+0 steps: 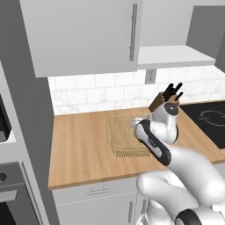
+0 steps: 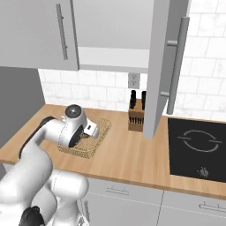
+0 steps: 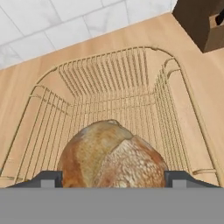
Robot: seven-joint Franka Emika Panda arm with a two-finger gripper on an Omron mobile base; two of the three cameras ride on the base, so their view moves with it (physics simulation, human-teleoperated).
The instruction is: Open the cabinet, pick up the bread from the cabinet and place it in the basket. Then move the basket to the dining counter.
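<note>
The cabinet point(image 2: 163, 66) hangs over the wood worktop point(image 1: 79, 145) with its right door swung open, edge-on toward the right base camera, and the white shelf point(image 1: 173, 56) inside bare as far as can be seen. So the opening step looks done, and the bread is already out of the cabinet.

On the worktop, the basket point(image 1: 118, 136) sits below the open cabinet, with the knife block point(image 2: 136, 115) at about 2 o'clock from it in the left base view, near but apart. The dark hob point(image 2: 196, 148) lies further along at 3 o'clock.

The arm bends down over the basket, its wrist covering the basket's right side in the left base view. In the hand view the claw point(image 3: 112, 177) is set about as wide as the loaf, with the bread point(image 3: 111, 155) between its two tips, one tip at each flank. It appears to be gripping the loaf, though actual contact is hard to confirm. The bread hangs over the basket's floor, toward the rim nearest the camera at 6 o'clock; whether it rests on the wire yet cannot be told.

Judging by this, the task is about halfway: release of the bread remains, then grasping the basket and carrying it to the dining counter.
</note>
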